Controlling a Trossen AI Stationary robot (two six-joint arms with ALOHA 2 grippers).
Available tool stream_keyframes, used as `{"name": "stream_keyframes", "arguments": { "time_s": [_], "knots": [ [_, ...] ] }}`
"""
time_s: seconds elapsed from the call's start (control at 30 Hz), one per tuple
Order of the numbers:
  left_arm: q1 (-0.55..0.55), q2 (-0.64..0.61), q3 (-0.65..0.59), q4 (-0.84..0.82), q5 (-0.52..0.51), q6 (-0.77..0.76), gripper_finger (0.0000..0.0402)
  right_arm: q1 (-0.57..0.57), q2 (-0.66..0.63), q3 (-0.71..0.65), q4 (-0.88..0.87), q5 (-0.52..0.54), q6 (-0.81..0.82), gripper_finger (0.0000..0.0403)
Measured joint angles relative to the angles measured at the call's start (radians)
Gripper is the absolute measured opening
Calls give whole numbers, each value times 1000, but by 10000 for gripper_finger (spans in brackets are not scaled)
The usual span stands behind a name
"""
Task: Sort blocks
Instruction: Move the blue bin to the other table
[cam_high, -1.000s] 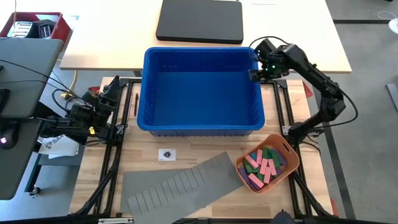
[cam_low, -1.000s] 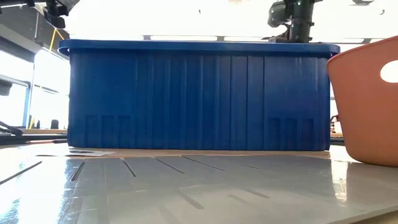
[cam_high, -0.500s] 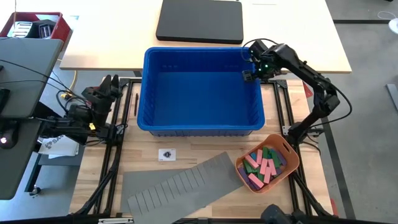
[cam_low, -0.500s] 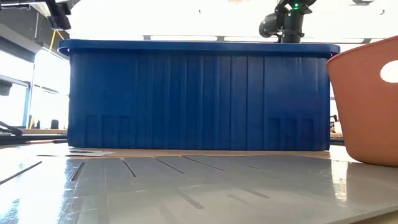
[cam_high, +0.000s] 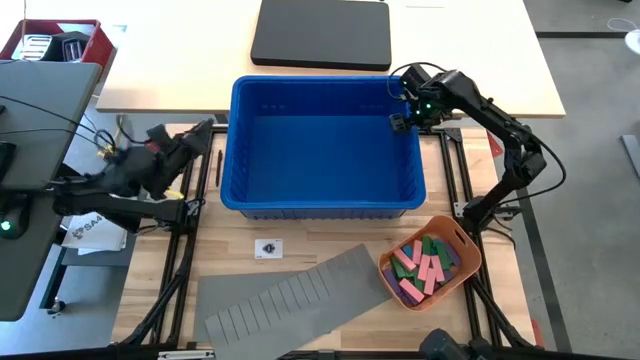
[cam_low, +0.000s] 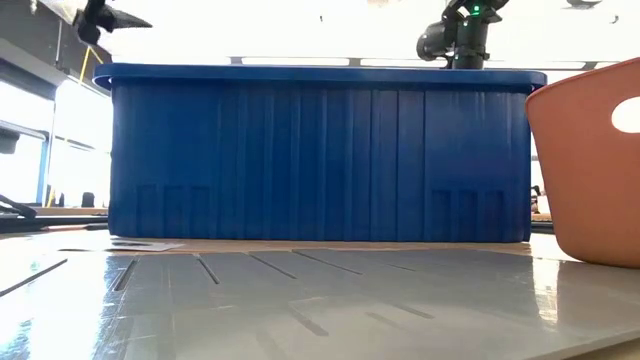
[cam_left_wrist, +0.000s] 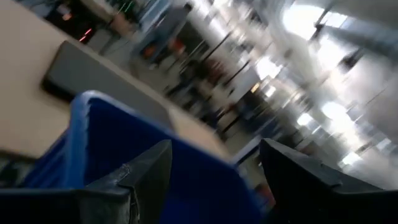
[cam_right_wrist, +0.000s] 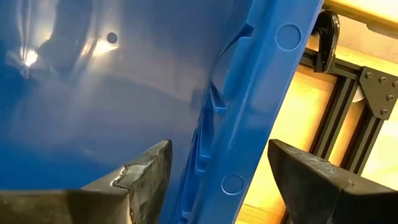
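Blue bin (cam_high: 322, 190) empty; blocks (cam_high: 424, 267) heaped in orange tray (cam_high: 467, 243). Right pincer (cam_high: 402, 105) wide astride bin rim; left pincer (cam_high: 205, 128) wide, holding nothing. No legible writing.

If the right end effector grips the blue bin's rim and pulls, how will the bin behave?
The blue bin looks like empty moulded plastic, so probably light and apt to slide on the wooden table. Its ribbed walls suggest stiffness, though a corner pull may twist it. The right end effector straddles the rim, open.
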Motion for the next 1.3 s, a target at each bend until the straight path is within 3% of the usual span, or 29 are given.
{"name": "stream_keyframes", "arguments": {
  "time_s": [0.2,0.3,0.4,0.53,0.6,0.83,1.07,1.2,1.3],
  "knots": [
    [53,214,308,-692,72,-380,237,0,0,0,-5,0,0,259],
    [135,308,401,-912,212,-466,237,0,0,0,-5,0,0,259],
    [258,401,450,-1027,394,-456,237,0,0,0,-5,-10,0,259],
    [440,522,449,-1050,655,-326,237,0,0,0,-4,-24,0,259],
    [519,582,448,-1052,715,-257,237,0,0,0,-4,-26,9,259],
    [688,723,449,-980,794,-51,237,2,0,0,-12,-26,53,259],
    [748,792,448,-930,805,37,232,12,2,0,-3,-23,53,259],
    [757,800,448,-901,838,75,194,14,2,0,7,-6,64,240],
    [758,800,447,-896,838,98,140,13,2,0,6,23,102,196]
  ]
}}
